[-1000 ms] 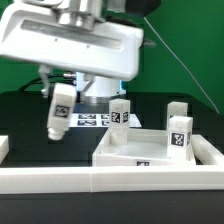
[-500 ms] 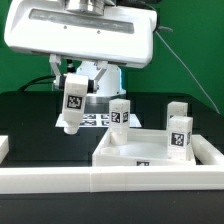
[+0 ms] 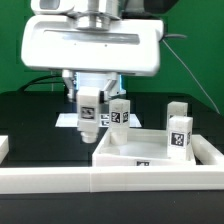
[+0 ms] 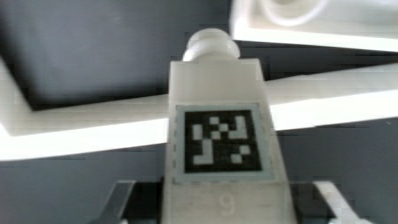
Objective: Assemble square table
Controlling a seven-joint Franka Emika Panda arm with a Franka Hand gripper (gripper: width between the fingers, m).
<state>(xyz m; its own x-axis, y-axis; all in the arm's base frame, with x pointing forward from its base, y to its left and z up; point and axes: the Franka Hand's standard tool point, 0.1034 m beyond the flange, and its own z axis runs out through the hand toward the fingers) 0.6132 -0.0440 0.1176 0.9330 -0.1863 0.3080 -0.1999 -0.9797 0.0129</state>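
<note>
i count four legs: three stand upright on the tabletop (image 3: 150, 152), and one leg (image 3: 88, 115) hangs above the black table, long axis vertical, clamped in my gripper (image 3: 88, 97), near the tabletop's corner.

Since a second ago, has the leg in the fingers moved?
Yes. The held leg has travelled toward the exterior view's right, closing on the standing leg at the tabletop, and now hangs upright.

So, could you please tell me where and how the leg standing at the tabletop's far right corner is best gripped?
Grip the leg by its flat upper side faces, coming straight down from above: it stands upright and free on top, while the tabletop hems in its base.
</note>
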